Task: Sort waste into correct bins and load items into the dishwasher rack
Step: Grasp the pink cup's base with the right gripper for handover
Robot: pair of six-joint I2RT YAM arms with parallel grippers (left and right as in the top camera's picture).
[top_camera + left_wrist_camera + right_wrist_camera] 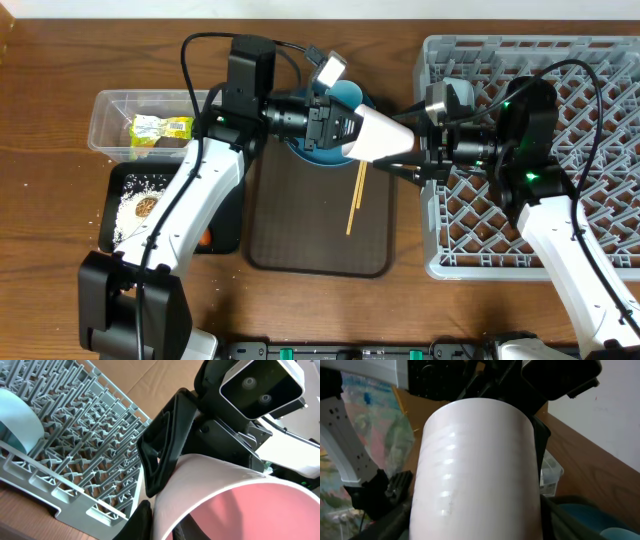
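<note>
Wrapper (160,128) and rice (135,195) are sitting binned at 9 o'clock, the left claw (352,130) is pinching the pink cup (382,136) mid-air beside the 3 o'clock rack (590,60), the right claw (408,160) straddling it, grip unclear, plate (345,96) and chopsticks (355,195) waiting.

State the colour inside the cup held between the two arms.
Pink; the cup shows its inside best in the left wrist view.

The pink cup (480,470) is smooth plastic, glossy outside with soft streaks of glare and duller inside. My jaws are matt black plastic and my arm shells (200,190) are glossy white. The dishwasher rack (75,435) is matt grey moulded plastic. The worktop (40,250) is grained brown wood. The serving tray (300,230) is dark and finely textured, the chopsticks (355,200) are pale bare wood, and the tub (108,125) is clear plastic.
</note>
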